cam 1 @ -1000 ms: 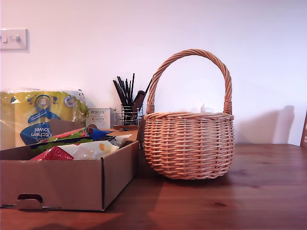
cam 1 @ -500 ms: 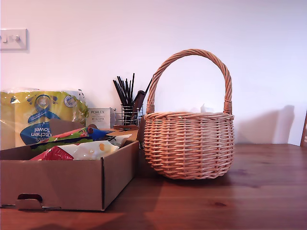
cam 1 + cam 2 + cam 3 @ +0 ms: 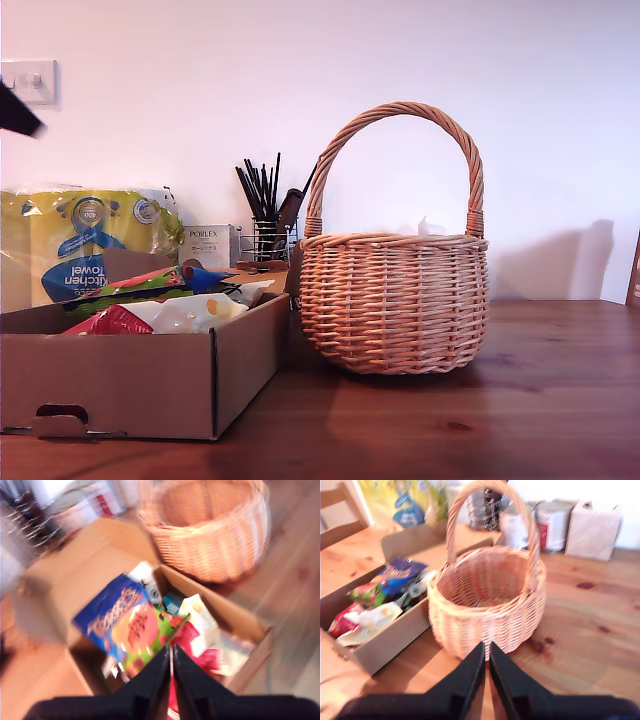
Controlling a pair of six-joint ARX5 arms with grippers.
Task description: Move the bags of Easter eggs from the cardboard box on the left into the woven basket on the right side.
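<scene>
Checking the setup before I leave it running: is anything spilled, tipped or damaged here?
Nothing stands out. The woven basket stands upright beside the cardboard box, and the bags of Easter eggs lie piled inside the box, none on the table.

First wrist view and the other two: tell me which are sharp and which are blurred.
The first wrist view is heavily smeared: the bags of Easter eggs and the woven basket are streaked. The second wrist view is softer, mildly blurred. The exterior view is sharp, except a dark blurred shape at its left edge.
</scene>
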